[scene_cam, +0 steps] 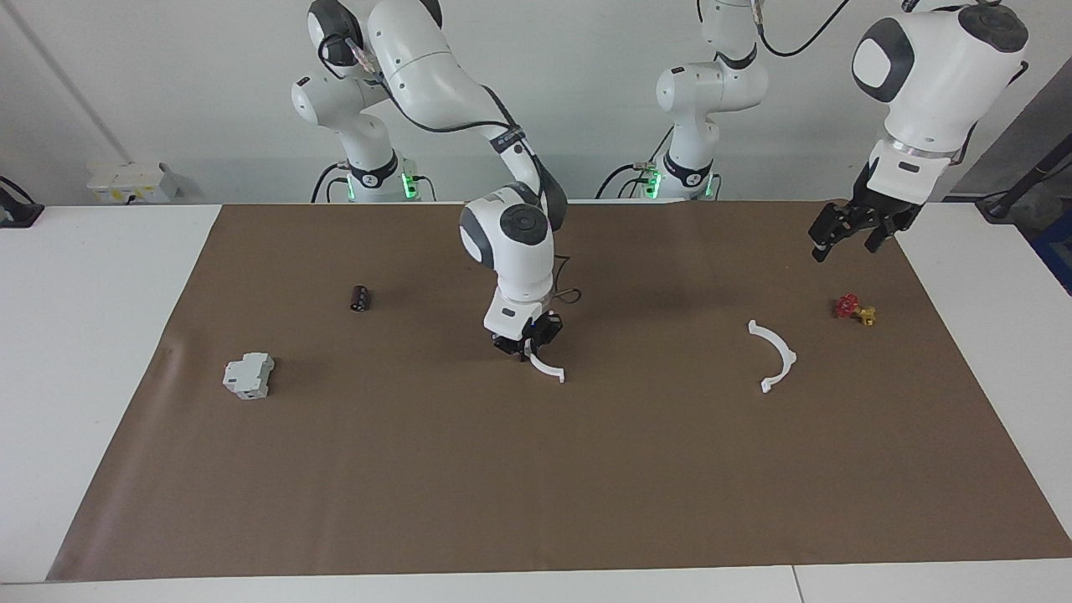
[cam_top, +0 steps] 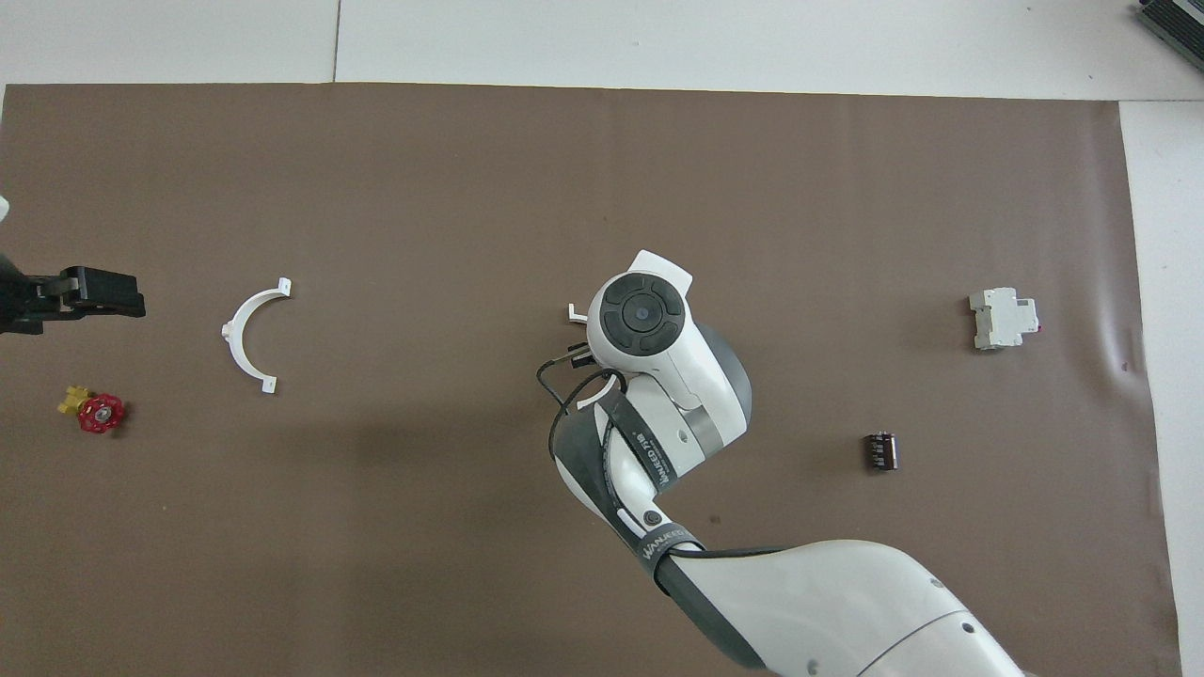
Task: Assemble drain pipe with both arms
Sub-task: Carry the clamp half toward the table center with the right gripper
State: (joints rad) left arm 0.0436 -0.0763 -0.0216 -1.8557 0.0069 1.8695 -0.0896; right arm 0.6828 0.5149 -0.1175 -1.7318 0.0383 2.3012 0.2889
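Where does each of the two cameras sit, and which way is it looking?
Facing view: high across the table, looking at the robots; both bases, both arms, the right gripper shut on one half-ring, and the open left gripper over the mat.
Overhead view: above the robots' end, looking steeply down; the right arm hides its gripper, the left gripper shows at the edge.
Shared: the lying half-ring, red valve, grey block.
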